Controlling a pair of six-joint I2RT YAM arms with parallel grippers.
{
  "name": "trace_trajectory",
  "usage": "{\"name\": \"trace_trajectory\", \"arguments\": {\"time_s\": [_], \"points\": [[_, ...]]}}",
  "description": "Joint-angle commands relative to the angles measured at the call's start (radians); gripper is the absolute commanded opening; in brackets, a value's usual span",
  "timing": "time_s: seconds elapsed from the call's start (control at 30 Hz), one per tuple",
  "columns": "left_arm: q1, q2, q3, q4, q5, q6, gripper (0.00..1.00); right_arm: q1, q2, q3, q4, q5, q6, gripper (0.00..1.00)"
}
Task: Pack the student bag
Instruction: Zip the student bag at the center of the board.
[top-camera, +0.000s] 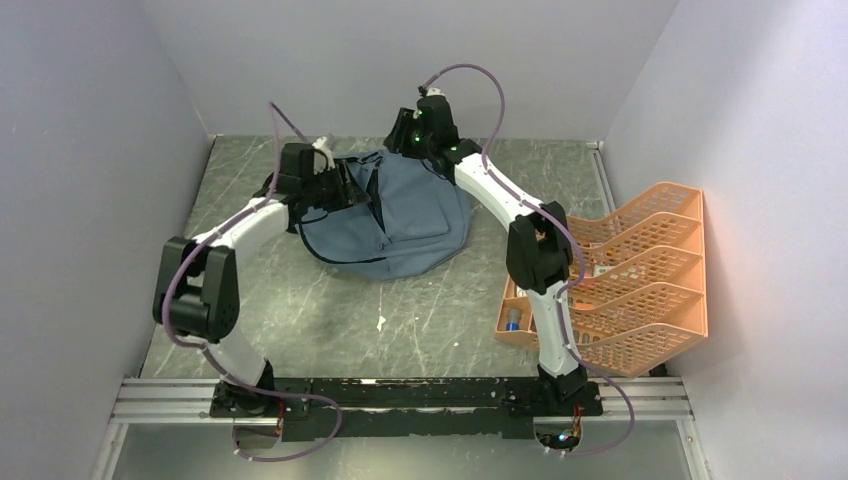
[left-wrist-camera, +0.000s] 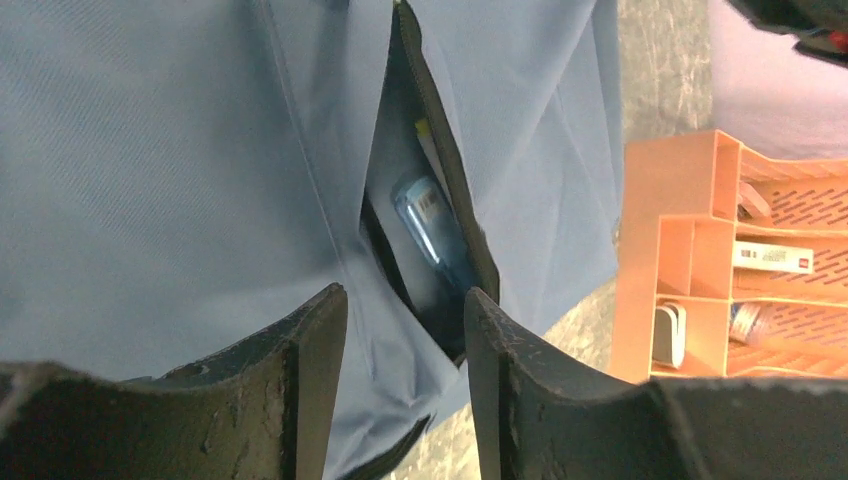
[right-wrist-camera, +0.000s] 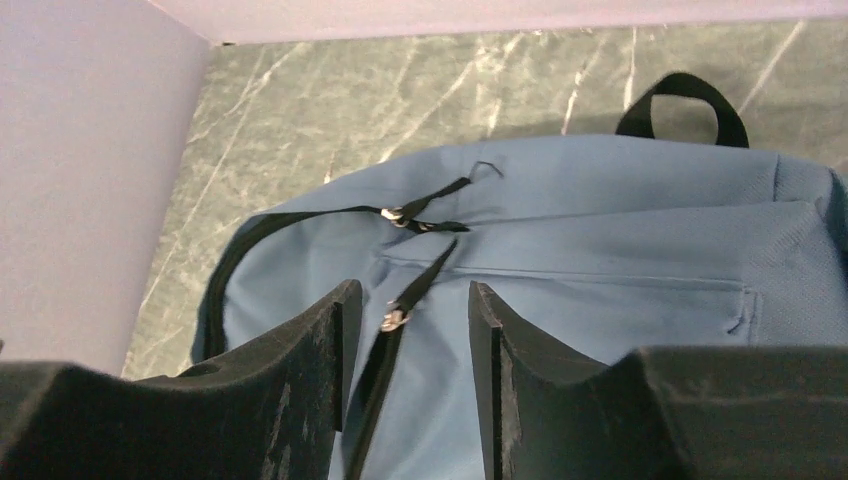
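Lying flat on the table (top-camera: 400, 330) towards its far middle, the student bag (top-camera: 400, 225) is resting front pocket (right-wrist-camera: 620, 310) upward, between the two arms. In the left wrist view its main zip opening is gaping as a dark slit, and a clear bluish item with a printed label (left-wrist-camera: 430, 225) is sitting inside; what exactly it is, I cannot tell.

At the right edge of the table the orange tray (top-camera: 640, 270) is standing well apart from the bag. Its compartments are holding a white box with a red mark (left-wrist-camera: 772, 257), a small bottle (left-wrist-camera: 752, 320) and a white object (left-wrist-camera: 668, 335).

In the right wrist view the bag's long axis is running across the view, with the black carry handle (right-wrist-camera: 682, 100) at the far long side and the pocket nearer.

The left gripper (left-wrist-camera: 405, 300) is hovering at the bag's left side with its jaws parted about halfway, gripping nothing. The right gripper (right-wrist-camera: 408, 290) is hanging over the bag, jaws likewise apart; a zip pull (right-wrist-camera: 395, 318) is showing in the gap, but the pads are not clamping it.
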Motion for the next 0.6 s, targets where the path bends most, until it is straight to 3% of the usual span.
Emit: {"name": "trace_trajectory", "arguments": {"time_s": [0.0, 0.57], "points": [[-0.023, 0.083, 0.076, 0.034, -0.129, -0.024, 0.51, -0.028, 0.056, 0.052, -0.02, -0.075, 0.08, 0.47], [-0.085, 0.277, 0.252, 0.077, -0.128, 0.017, 0.43, -0.039, 0.085, 0.019, 0.011, -0.163, 0.097, 0.47]]}}
